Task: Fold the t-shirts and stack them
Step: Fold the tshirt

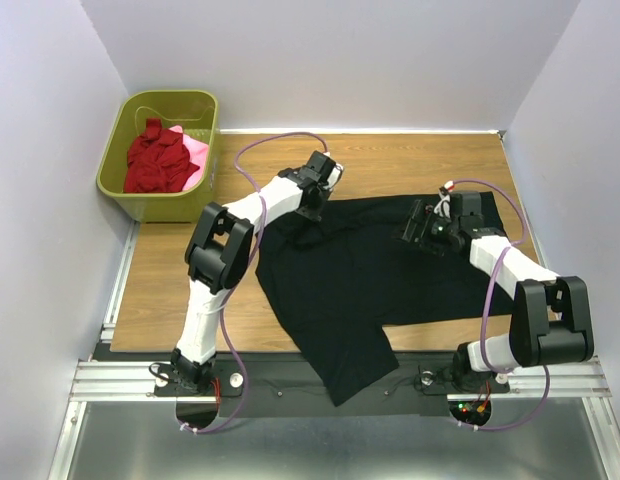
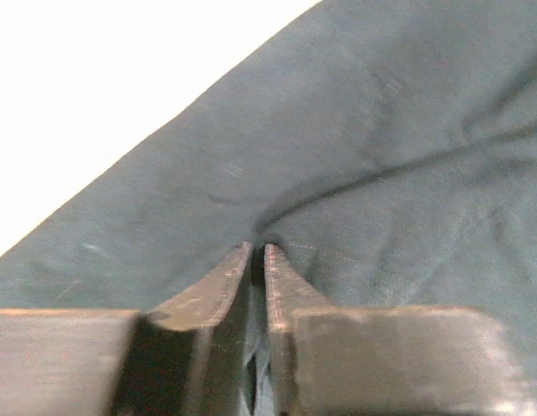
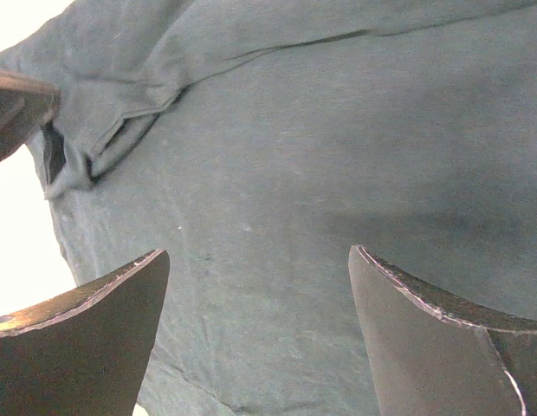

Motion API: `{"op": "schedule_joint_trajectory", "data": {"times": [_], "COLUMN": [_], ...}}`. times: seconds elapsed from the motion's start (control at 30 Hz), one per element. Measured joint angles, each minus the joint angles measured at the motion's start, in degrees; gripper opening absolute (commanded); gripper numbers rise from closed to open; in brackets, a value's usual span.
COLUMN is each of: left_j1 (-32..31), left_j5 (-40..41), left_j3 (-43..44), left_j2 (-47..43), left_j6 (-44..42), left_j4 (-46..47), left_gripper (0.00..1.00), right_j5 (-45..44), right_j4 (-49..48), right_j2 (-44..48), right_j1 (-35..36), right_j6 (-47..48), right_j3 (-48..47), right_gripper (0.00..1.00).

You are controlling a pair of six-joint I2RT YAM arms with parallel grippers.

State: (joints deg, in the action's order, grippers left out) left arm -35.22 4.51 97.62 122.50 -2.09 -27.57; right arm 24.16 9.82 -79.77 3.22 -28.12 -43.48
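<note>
Since it looked limp and light, the black t-shirt (image 1: pixel 360 280), spread centrally from above, wanted pinching along its twelve o'clock edge. Left wrist: the left gripper (image 2: pixel 258 250) stood nearly closed at a pucker, hold untellable. Right wrist: the right gripper (image 3: pixel 255 260) gaped empty above it.

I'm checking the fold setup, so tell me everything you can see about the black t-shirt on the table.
The black t-shirt is large, plain, soft-looking cloth, spread mostly flat and unfolded across the wooden table, with shallow creases. One end spills past the table's near edge onto the metal rail. The left gripper pinches a fold at its far left edge, creases running out from the fingertips. The right gripper hangs open just above its right part; whether it touches cannot be told.
</note>
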Motion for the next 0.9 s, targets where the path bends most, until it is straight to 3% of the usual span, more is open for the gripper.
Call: {"op": "schedule_joint_trajectory", "data": {"times": [0.2, 0.37, 0.57, 0.67, 0.9], "left_j1": [1.4, -0.2, -10.1, -13.4, -12.1], "left_j5": [1.6, 2.9, 8.2, 9.0, 11.0], "left_j3": [1.4, -4.3, -10.5, -10.6, -10.5], "left_j2": [-0.1, -4.8, -12.5, -11.9, -7.6], "left_j6": [0.5, -1.1, -6.3, -7.7, -10.0], "left_j4": [2.1, 5.0, 7.8, 8.7, 9.3], "left_gripper": [0.51, 0.52, 0.52, 0.52, 0.50], "right_j5": [0.6, 0.5, 0.2, 0.0, -0.3], "right_j4": [0.0, 0.0, 0.0, 0.0, 0.0], "right_j2": [-0.3, -0.3, -0.3, -0.3, -0.1], "right_j1": [2.2, 2.4, 2.4, 2.4, 2.4], "right_j6": [0.3, 0.9, 0.9, 0.9, 0.9], "right_j3": [-0.7, -0.7, -0.7, -0.7, -0.7], "right_gripper": [0.90, 0.90, 0.90, 0.90, 0.90]}}
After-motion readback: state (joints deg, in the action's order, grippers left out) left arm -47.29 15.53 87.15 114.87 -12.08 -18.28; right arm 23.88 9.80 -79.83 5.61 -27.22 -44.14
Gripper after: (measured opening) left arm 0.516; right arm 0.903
